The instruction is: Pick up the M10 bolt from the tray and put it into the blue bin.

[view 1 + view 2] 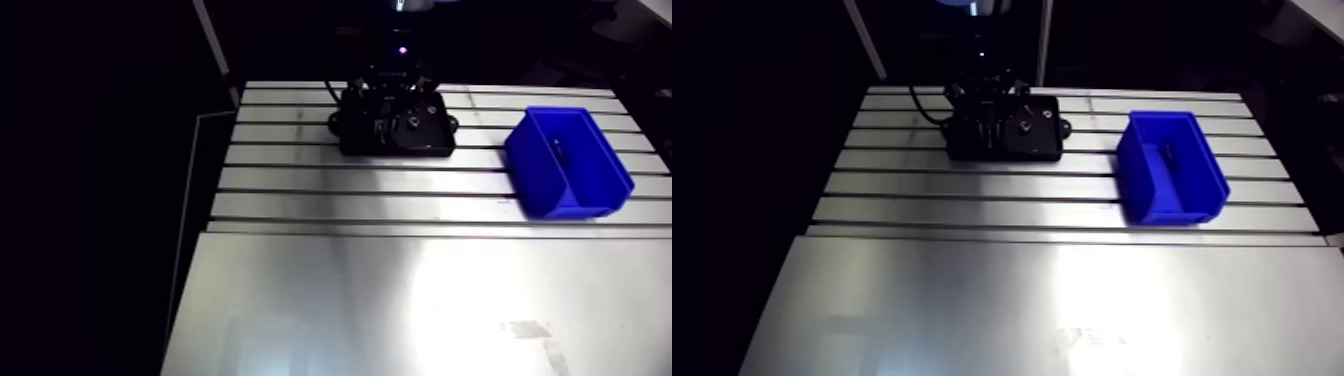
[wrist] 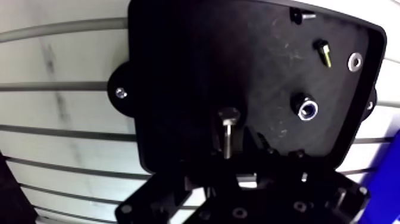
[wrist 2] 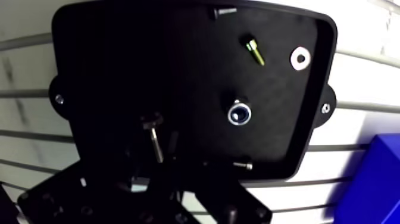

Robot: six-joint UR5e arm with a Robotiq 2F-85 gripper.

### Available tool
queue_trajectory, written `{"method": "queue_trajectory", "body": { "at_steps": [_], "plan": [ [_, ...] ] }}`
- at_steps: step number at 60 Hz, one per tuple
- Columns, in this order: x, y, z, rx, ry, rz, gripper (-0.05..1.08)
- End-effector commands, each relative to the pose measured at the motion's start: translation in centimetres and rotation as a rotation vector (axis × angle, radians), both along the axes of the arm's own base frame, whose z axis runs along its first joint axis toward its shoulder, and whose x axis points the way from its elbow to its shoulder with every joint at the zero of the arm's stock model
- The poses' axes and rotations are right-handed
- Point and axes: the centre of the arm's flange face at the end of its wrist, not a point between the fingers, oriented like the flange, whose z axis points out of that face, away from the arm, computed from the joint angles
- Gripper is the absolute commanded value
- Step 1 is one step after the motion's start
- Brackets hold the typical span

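Note:
The black tray [image 1: 440,148] sits at the back of the slotted table, and my gripper [image 1: 385,108] hangs low over its left part. In the wrist view a long silver bolt [image 2: 227,132] with a round head lies on the tray floor [image 2: 178,71]. Its shank runs back into the dark body of my gripper [image 2: 235,159], which blends with the tray, so I cannot make out any grip. The blue bin [image 1: 567,165] stands to the right of the tray, well apart from the gripper.
More parts lie on the tray ahead of and beside the gripper: a hex nut [image 2: 308,109], a washer [image 2: 355,61], a small yellowish screw [image 2: 323,51] and a short dark screw [image 3: 241,165]. A small dark part [image 1: 560,150] lies in the bin. A smooth metal sheet [image 1: 400,310] covers the table's front.

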Motion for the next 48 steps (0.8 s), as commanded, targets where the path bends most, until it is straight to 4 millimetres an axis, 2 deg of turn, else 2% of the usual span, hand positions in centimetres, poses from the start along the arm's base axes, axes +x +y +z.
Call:
{"method": "queue_trajectory", "body": {
  "at_steps": [1, 48],
  "plan": [
    [-0.01, 0.01, 0.04, 0.0, 0.001, 0.0, 0.66],
    [0.02, 0.1, -0.48, 0.0, -0.008, 0.0, 0.69]
  ]
}}
